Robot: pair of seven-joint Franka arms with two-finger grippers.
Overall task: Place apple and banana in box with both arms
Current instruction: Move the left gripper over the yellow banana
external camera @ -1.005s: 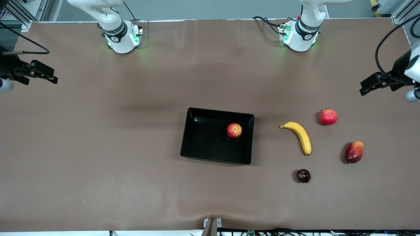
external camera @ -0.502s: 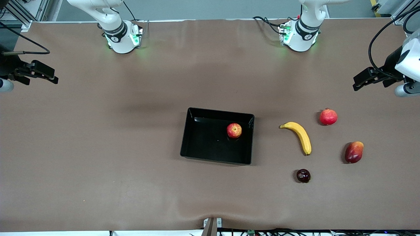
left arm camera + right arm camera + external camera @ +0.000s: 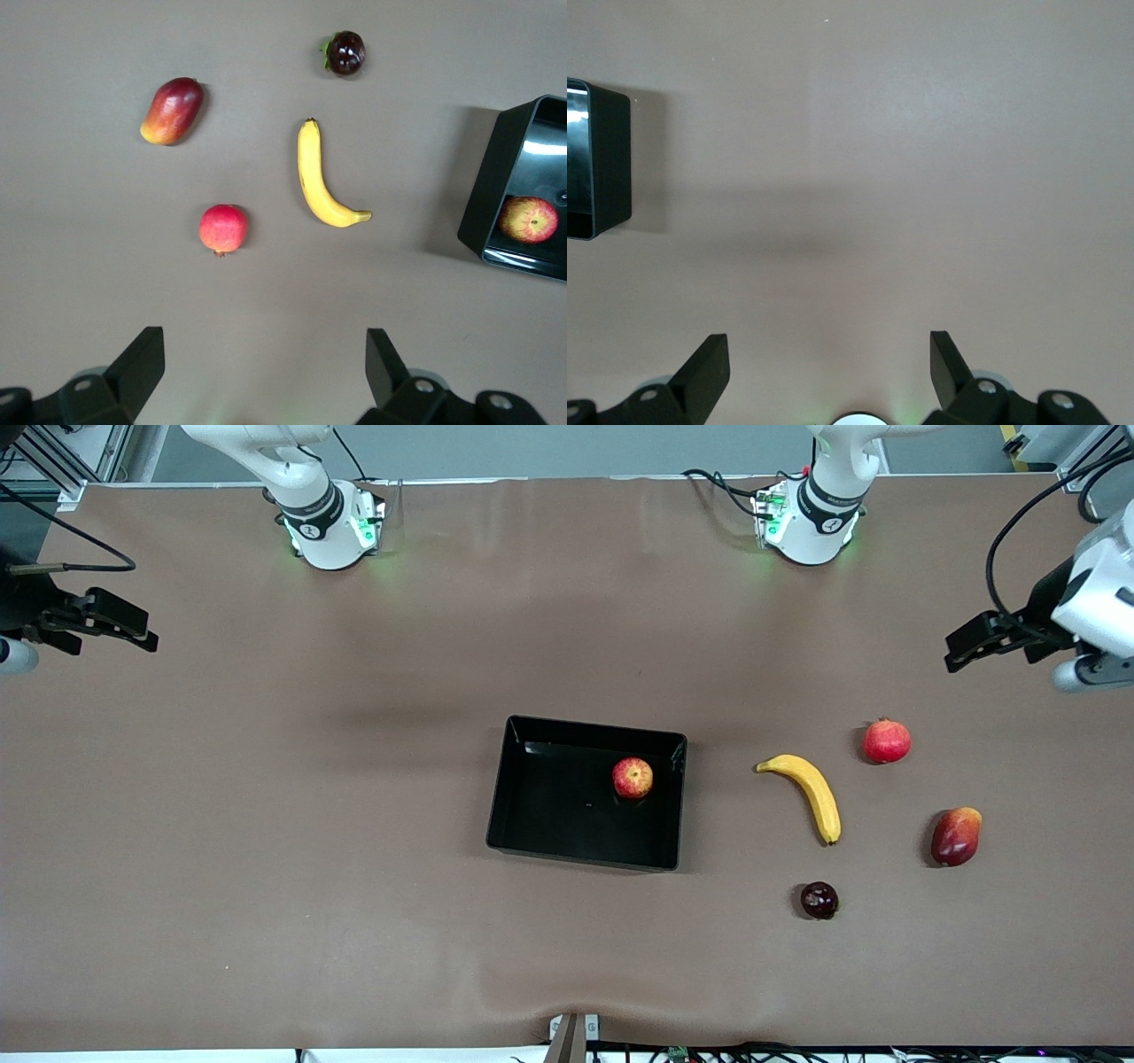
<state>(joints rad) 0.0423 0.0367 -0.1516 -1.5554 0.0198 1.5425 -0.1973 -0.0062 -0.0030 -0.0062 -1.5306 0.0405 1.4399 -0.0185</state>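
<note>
Currently the small red-and-yellow streaked apple (image 3: 633, 778) lies inside the shallow glossy black plastic box (image 3: 532, 841), near its wall toward the left arm's end. The curved yellow banana (image 3: 809, 790) lies on the brown counter (image 3: 266, 824) beside the box, apart from it. Left gripper (image 3: 967, 651) and right gripper (image 3: 133, 633) hang over bare counter at either end, jaws wide open and holding nothing.
</note>
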